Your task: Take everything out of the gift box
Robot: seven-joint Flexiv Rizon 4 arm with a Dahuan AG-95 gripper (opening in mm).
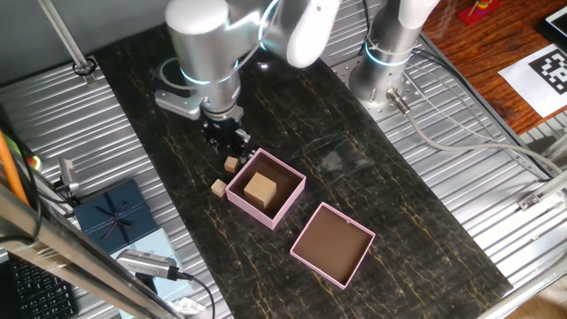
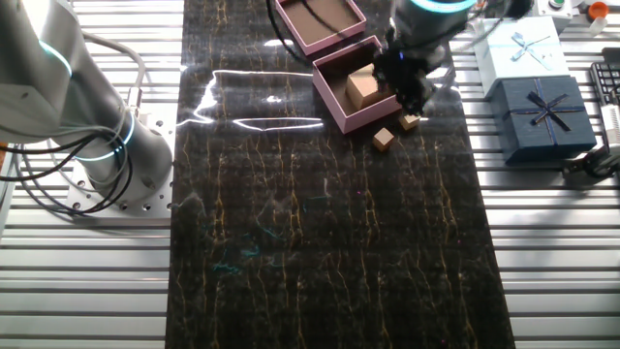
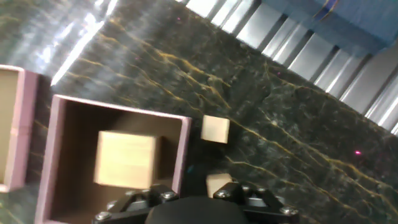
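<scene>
In one fixed view, no brand name or readable writing shows; the only marking is a black-and-white square code tag (image 1: 547, 71) on the wooden surface at the far right, and it carries no letters. The arm (image 1: 205, 44) reaches down from the top of the picture, its silver wrist upright over the dark marbled bench (image 1: 372, 177). The gripper (image 1: 228, 140) points straight down just beside the far corner of the gift box (image 1: 266, 189). The pink box stands near the middle of the bench with one large wooden block (image 1: 260, 189) inside it. Two small blocks lie outside on the bench: one (image 1: 233, 163) right under the gripper, by the box corner, the other (image 1: 218, 187) just beside the box wall. The shallow pink lid (image 1: 333, 245) lies apart from the box, toward the near edge. A dark blue ribboned box (image 1: 113, 213) sits on the metal slats at the left.

In the other fixed view, the gripper (image 2: 407, 97) hangs low at the box's (image 2: 360, 90) side nearest the blue box (image 2: 542, 118). The small block (image 2: 410, 121) beneath it is partly hidden by the dark fingers; the second one (image 2: 384, 140) lies free just beside it. Whether the jaws touch the block cannot be told.

In the hand view, the picture is blurred. The box (image 3: 118, 158) is at lower left with the large block (image 3: 126, 158) inside. One small block (image 3: 215, 129) lies just outside the wall, another (image 3: 219, 184) close to the black gripper body at the bottom edge. How wide the jaws stand cannot be told.
</scene>
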